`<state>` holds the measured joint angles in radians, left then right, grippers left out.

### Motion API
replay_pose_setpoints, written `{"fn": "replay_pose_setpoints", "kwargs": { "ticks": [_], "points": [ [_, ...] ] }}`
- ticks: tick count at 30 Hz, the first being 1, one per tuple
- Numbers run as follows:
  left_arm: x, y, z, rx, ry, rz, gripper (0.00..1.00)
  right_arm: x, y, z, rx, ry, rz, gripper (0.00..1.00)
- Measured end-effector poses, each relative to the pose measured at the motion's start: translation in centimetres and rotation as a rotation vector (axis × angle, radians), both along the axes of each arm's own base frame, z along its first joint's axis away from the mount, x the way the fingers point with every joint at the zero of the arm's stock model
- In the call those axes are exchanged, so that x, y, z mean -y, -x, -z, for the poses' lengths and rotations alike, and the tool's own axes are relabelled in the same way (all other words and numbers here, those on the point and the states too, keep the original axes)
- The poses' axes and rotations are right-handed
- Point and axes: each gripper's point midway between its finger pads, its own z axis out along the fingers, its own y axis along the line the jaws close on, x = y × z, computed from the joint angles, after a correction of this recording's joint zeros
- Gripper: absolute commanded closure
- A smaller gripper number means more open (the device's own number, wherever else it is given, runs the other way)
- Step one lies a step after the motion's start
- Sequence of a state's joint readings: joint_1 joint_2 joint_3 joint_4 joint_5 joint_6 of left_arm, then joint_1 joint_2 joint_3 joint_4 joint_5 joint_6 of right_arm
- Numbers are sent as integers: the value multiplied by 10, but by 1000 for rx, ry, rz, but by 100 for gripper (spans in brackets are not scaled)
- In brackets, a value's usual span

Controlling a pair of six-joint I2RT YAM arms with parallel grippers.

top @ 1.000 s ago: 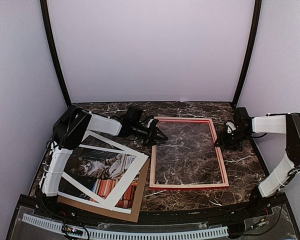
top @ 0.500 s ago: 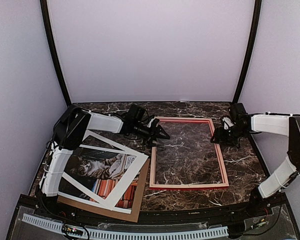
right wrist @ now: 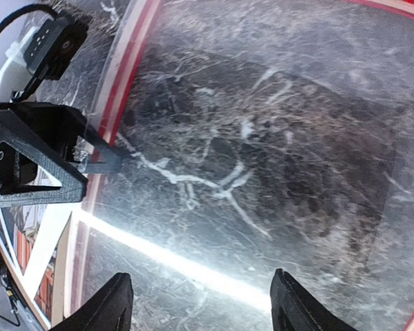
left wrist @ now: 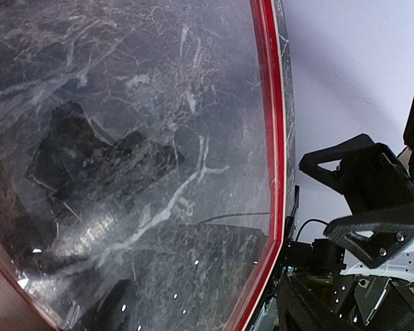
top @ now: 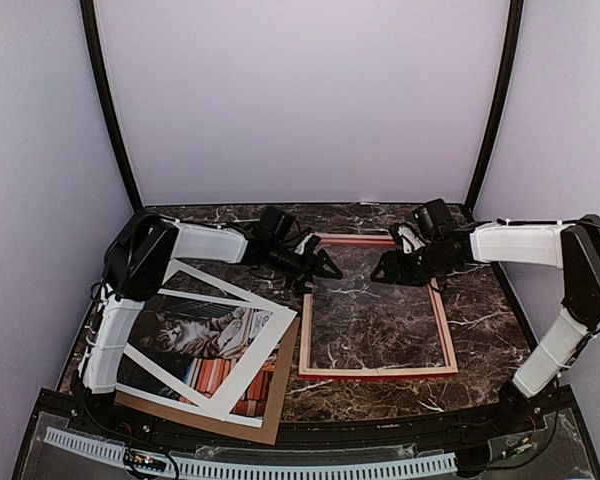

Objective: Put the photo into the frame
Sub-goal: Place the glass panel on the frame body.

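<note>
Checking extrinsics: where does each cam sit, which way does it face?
Top external: above and behind the arms, looking forward and down at the table; both show, left gripper and right gripper at the frame's far end, the photo near left.
Left wrist: on the left wrist, low over the frame, facing across it; own fingers unclear.
Right wrist: on the right wrist, facing down into the frame; own fingertips at bottom.
Shared: both wrist views catch the frame's rail and the opposite gripper.

Overhead camera looks down; both wrist cameras closely share the frame (top: 378,372).
</note>
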<state>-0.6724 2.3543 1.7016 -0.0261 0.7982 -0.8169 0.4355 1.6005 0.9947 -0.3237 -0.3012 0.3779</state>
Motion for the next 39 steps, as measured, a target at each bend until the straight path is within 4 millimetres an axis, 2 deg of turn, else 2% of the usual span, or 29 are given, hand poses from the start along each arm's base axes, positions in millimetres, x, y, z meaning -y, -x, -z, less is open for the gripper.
{"fn": "replay_pose_setpoints", "kwargs": {
  "ticks": [5,10,26,35,39],
  "points": [
    [-2,1,-1,16,-21,-2,23,-29,2,13,-38,-59,-60,32],
    [-5,0,-2,37,-46,-10,21,-38,3,29,-80,-83,-75,32],
    [-25,2,-17,115,-133,-43,19,-38,7,48,-115,-80,-74,32],
    [-39,0,-42,219,-173,-67,17,-35,6,51,-113,-64,-67,32],
    [-53,2,-52,283,-215,-84,16,-33,6,53,-109,-48,-65,30]
  ]
}}
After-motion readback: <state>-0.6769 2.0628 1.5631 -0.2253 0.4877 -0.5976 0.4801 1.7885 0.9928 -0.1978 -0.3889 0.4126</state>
